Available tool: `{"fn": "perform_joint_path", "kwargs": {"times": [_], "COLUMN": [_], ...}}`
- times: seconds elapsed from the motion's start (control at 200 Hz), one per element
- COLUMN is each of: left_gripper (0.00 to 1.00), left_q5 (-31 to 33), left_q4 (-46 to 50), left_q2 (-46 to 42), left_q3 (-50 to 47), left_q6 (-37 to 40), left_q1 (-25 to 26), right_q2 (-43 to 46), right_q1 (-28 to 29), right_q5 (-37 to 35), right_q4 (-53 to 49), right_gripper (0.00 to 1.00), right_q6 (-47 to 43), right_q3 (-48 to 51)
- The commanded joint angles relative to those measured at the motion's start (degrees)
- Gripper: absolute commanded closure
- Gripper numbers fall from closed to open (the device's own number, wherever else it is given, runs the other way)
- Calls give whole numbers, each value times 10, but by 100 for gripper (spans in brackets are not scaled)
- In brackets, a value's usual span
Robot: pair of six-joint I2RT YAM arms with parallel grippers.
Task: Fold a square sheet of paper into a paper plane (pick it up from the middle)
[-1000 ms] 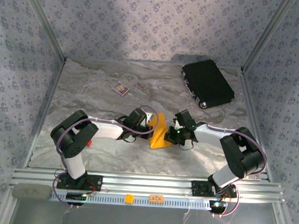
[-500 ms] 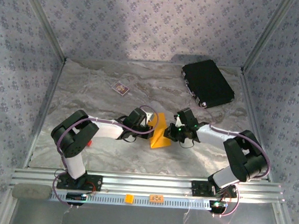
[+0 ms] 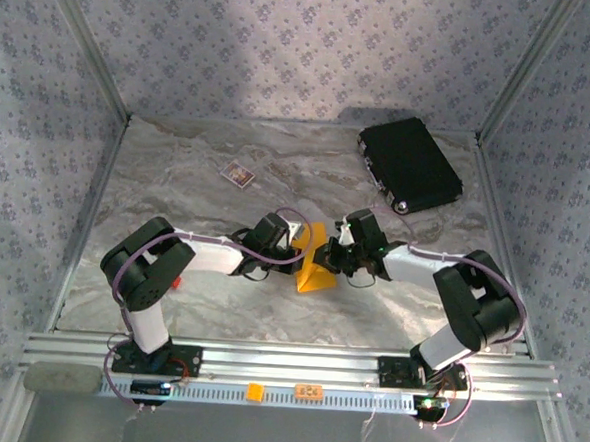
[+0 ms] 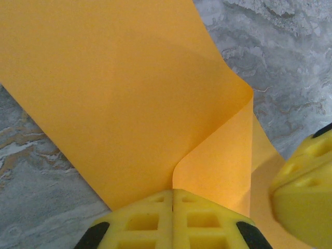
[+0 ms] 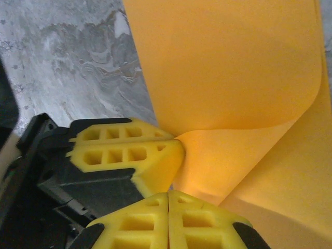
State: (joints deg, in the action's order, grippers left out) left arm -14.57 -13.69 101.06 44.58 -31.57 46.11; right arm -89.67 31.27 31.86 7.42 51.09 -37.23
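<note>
Seen from the top external camera, the square sheet of paper point(image 3: 316, 270) is sitting near the middle of the marble table point(image 3: 178, 174), between the two arms. It is looking like a narrow orange-yellow strip bent over on itself. Its long axis is running from the near edge toward the far wall, with the broader end lying nearer the arm bases and the narrower end pointing away. The left gripper point(image 3: 295, 247) is meeting it from the left and the right gripper point(image 3: 335, 254) from the right, both at about mid-length. A black case point(image 3: 411, 166) is lying well apart in the far right corner.

In the left wrist view, the left gripper's yellow fingers point(image 4: 145, 220) are pressing together with the paper's edge clamped at their seam. The sheet is curling up from there, one layer rolling over another in a soft, uncreased bend.

In the right wrist view, the right gripper's fingers point(image 5: 202, 220) are sitting flat together, pinching the sheet where its curl comes down. They are close to the left gripper's fingers point(image 5: 124, 153). The paper is arching over in a smooth rounded fold, plain and unmarked.
</note>
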Motion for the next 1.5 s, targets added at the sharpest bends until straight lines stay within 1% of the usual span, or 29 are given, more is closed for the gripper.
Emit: {"fn": "perform_joint_path", "kwargs": {"times": [0.0,0.305,0.505,0.78,0.949,1.169,1.264,1.494], "left_gripper": [100,100,100,100,100,100,100,100], "left_q5": [-8,-7,-9,-11,-12,-14,-14,-13], "left_q4": [1,3,5,8,9,11,11,15], "left_q2": [-2,-4,-5,-9,-7,-8,-7,-7], "left_q3": [-5,-7,-6,-11,-11,-11,-10,-10], "left_q6": [-6,-6,-4,-5,-6,-6,-6,-2], "left_q1": [-1,-1,-1,-1,-1,-1,-1,-1], "right_q2": [-18,-34,-61,-61,-58,-26,-12,-51], "right_q1": [4,6,6,0,-2,-4,-8,-20], "right_q5": [9,22,36,25,22,25,15,9], "right_q4": [10,33,47,47,50,40,15,16], "right_gripper": [92,93,93,93,93,92,92,92], "right_q6": [13,21,26,20,20,22,11,8], "right_q3": [-11,-14,-14,28,36,22,8,-12]}}
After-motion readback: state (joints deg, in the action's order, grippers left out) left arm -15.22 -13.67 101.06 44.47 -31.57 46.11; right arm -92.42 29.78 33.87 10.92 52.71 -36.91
